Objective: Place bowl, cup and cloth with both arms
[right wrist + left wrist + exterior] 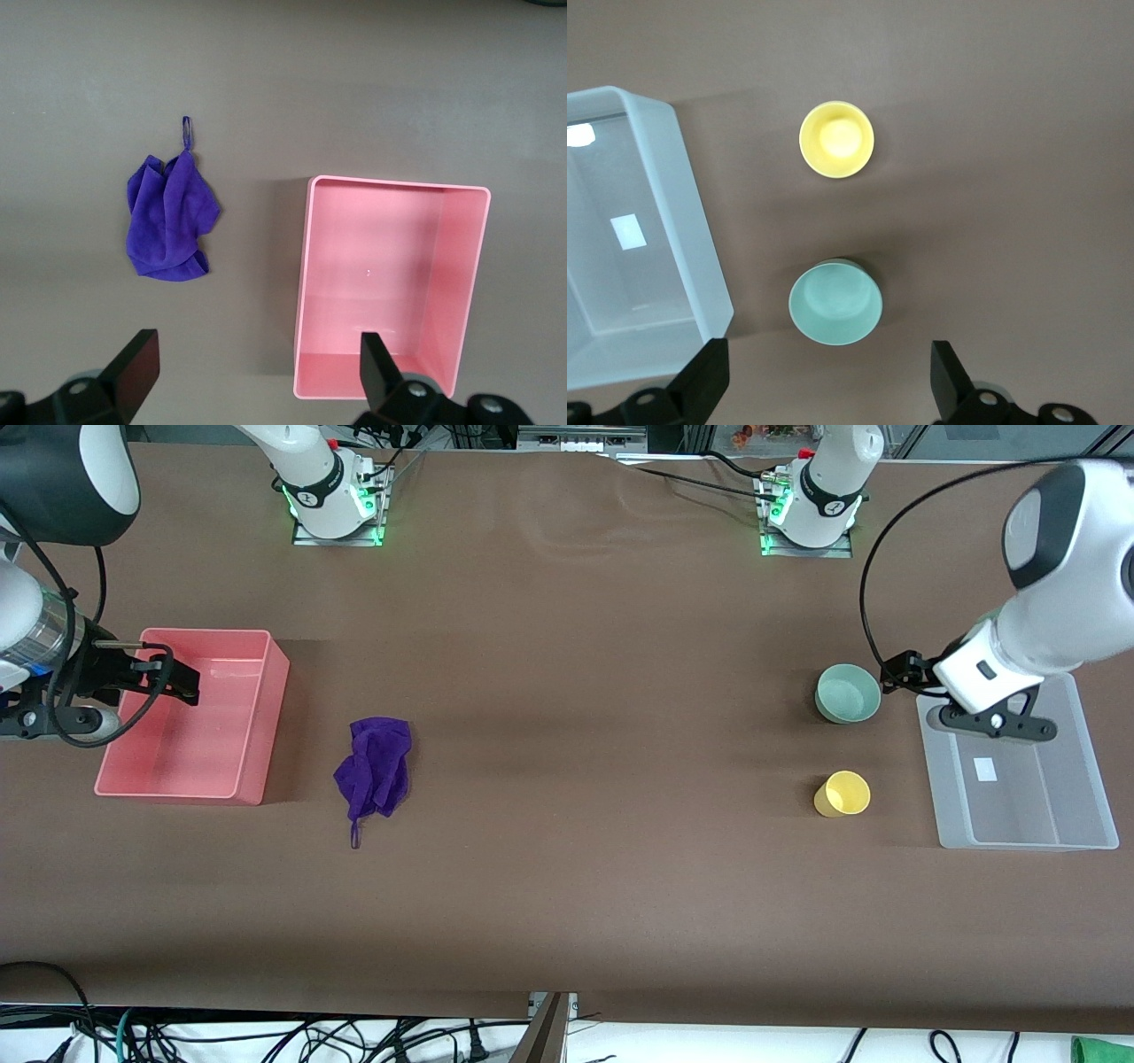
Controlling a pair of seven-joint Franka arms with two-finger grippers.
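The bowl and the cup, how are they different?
The bowl is pale teal-green; the cup is yellow. The bowl is a little wider than the cup. The bowl sits farther from the front camera, the cup nearer. Both are round, upright, empty, with no handle, and stand on the table beside the clear bin.

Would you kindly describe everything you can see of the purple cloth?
The cloth is deep purple soft fabric, crumpled into a wrinkled heap, with a small loop at the corner nearest the front camera. It lies flat on the brown table, beside the pink bin but apart from it, toward the right arm's end. Nothing touches it except the table; the right tool hangs open over the bin.
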